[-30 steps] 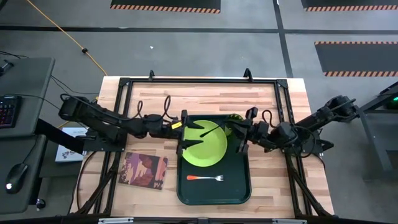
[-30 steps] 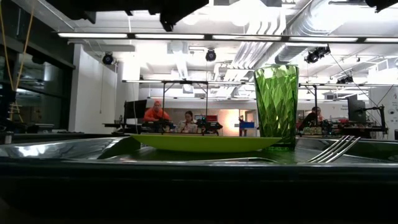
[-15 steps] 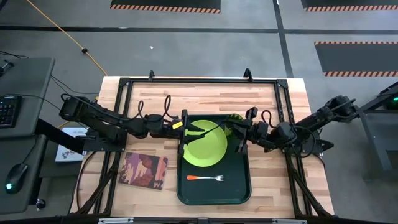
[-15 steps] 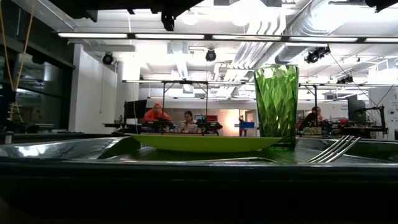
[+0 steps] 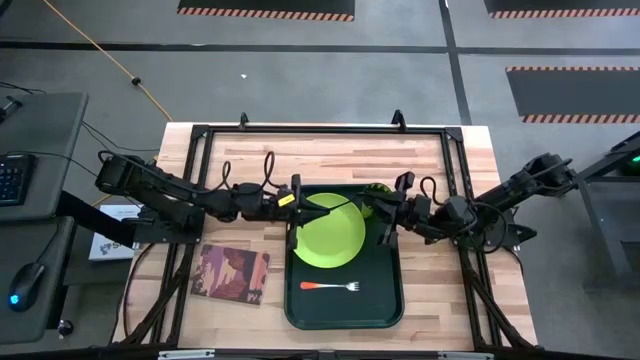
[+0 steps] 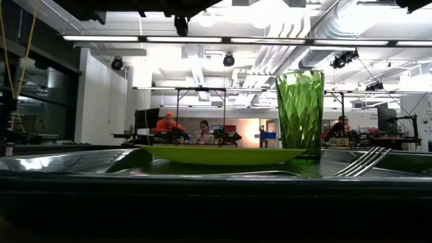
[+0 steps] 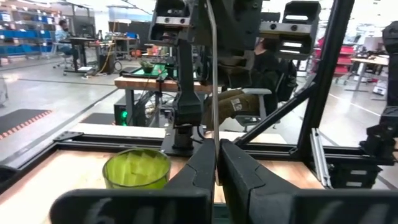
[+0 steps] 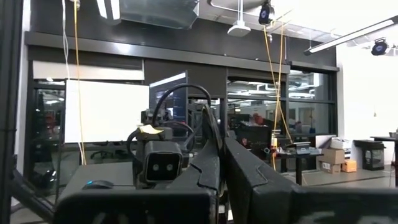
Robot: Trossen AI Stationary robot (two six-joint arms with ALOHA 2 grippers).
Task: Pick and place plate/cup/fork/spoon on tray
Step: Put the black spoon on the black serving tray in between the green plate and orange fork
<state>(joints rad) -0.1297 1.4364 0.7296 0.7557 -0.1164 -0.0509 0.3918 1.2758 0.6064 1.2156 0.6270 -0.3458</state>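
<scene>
The left gripper (image 5: 303, 206) had just been closed from spread wide to a pinch on the spoon (image 5: 335, 207), which was stretched across the plate (image 5: 330, 245) on the tray (image 5: 345, 310); only its placing was judged left; the right gripper (image 5: 385, 215) was kept pressed together by the cup (image 5: 378, 189)

The left gripper (image 7: 217, 177) has its two dark fingers (image 7: 200, 171) pressed together on the slim handle of the spoon (image 7: 214, 81), which stretches level out over the plate. The cup (image 7: 136, 169) sits on the dark tray just beside the fingers, near a black frame rail (image 7: 112, 142).
</scene>
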